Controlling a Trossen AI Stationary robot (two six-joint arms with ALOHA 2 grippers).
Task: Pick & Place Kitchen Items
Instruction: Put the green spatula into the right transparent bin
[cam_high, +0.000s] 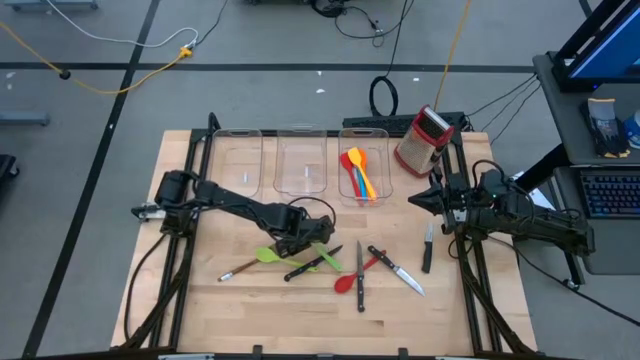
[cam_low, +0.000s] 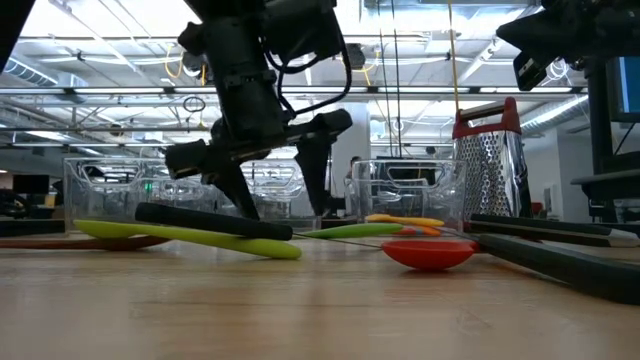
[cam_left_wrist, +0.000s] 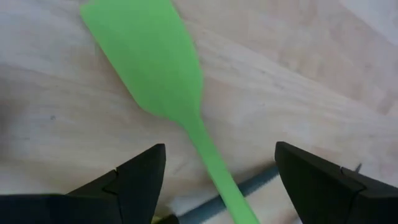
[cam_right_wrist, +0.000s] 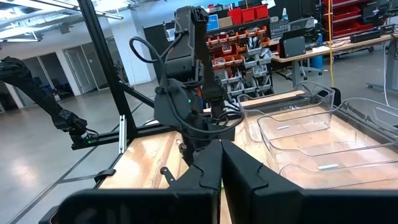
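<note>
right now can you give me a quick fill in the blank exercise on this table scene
1. The left gripper has its fingers open on either side of the handle of the ____ spatula.
2. The right gripper waits at the table's right edge with its fingers ____.
3. Of the three clear bins, only the one nearest the ____ holds utensils.
4. The lone spoon between the knives is ____.

Missing words: green; shut; grater; red

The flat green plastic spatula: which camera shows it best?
The left wrist view: the flat green plastic spatula fills it, between open fingers. The high view shows it small; the low view, edge-on; the right wrist view doesn't show it.
</note>
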